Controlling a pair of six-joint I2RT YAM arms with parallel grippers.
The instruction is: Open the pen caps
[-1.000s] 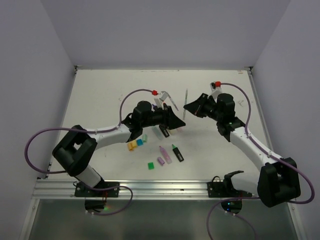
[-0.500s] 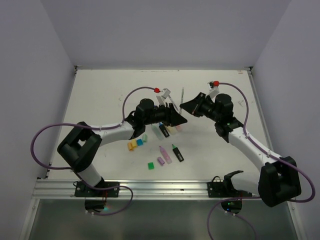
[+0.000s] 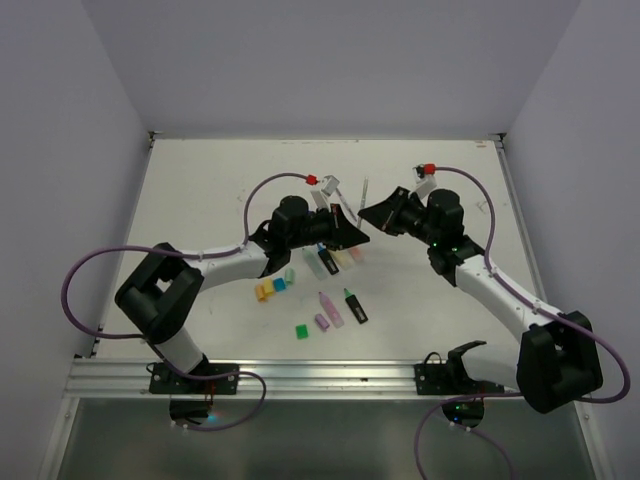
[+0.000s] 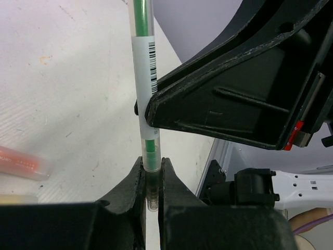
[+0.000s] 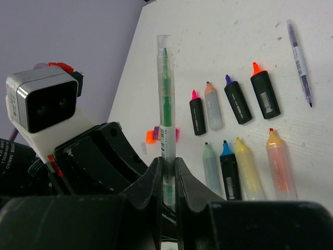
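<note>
A thin clear pen with a green core is held above the table between both arms. My right gripper is shut on its barrel, and the tip end stands free beyond the fingers. My left gripper is shut on the pen's other end, just below the right gripper's body. From above, the pen rises where the two grippers meet. Loose pen caps lie on the table: orange, purple, yellow, blue and green.
Uncapped highlighters lie in two rows, among them a black one with a purple tip, a yellow one and a pastel orange one. A thin purple pen lies farther off. Two more highlighters lie near the front.
My left gripper has closed on the end of the green pen. The right arm has carried the pen a little to the left, up against the left gripper.
</note>
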